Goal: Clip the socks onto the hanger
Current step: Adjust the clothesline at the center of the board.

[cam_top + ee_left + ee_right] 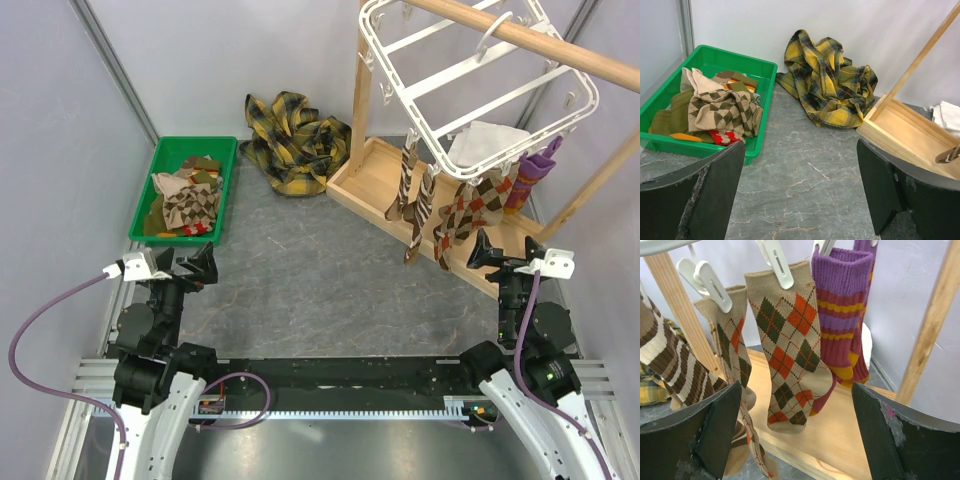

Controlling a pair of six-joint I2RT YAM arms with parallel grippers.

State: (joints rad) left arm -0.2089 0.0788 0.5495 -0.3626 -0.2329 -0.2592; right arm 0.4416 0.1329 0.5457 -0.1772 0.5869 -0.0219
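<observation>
The white grid hanger (480,75) hangs tilted from a wooden rod at the back right. Several socks hang clipped under it: brown-striped ones (410,195), argyle ones (465,210) and a purple pair (530,175). More socks (190,200) lie piled in the green bin (145,190) at the back left. My left gripper (197,263) is open and points at the bin, well short of the pile (722,107). My right gripper (495,252) is open too. It faces a clipped argyle sock (790,340) and the purple socks (840,315), and holds nothing.
A yellow-and-black plaid cloth (290,140) lies crumpled against the back wall. The wooden rack's tray (380,180) sits under the hanger, with slanting posts (932,325) on either side. A white cloth (480,145) lies behind the tray.
</observation>
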